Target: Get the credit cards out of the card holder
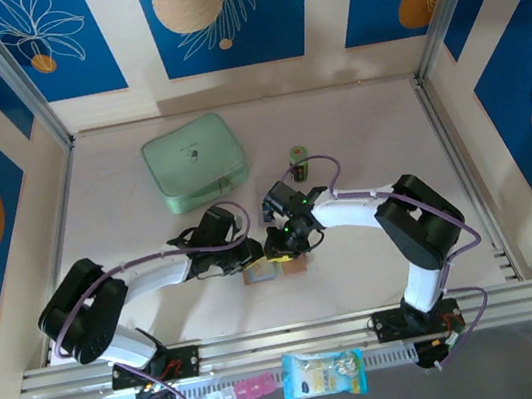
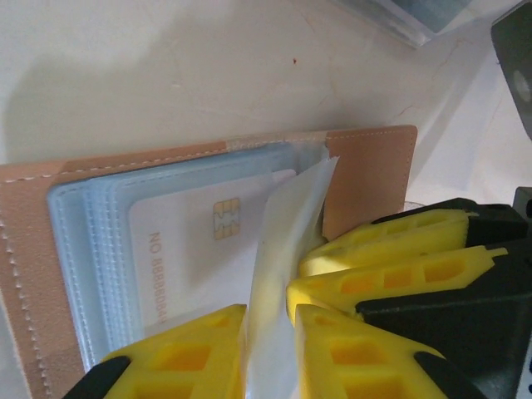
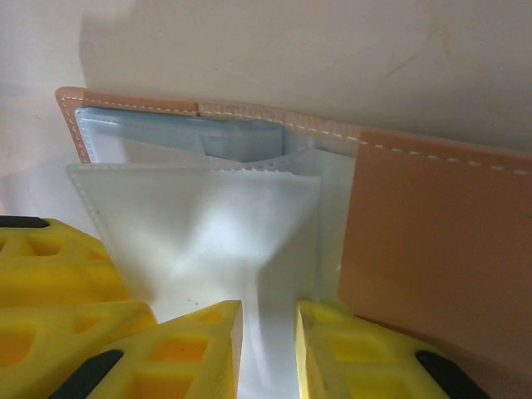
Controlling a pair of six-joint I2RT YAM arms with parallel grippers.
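Pocket (image 3: 199, 224) of card holder (image 3: 432, 233) — pinched by neither tool.

**Left arm** (image 1: 156, 273) and **right arm** (image 1: 354, 211): smooth white link shells alternate with bulky, rounded black joint housings, each arm on a black base plate (image 1: 417, 321). Lilac cables (image 1: 61, 328) loop outside the links (a green light (image 1: 288, 224) glows on the right wrist). **Left gripper** (image 2: 268, 332) and **right gripper** (image 3: 268, 332): bright yellow fingers (image 3: 366, 353) moulded with rectangular recesses and fitted with black oval inserts.
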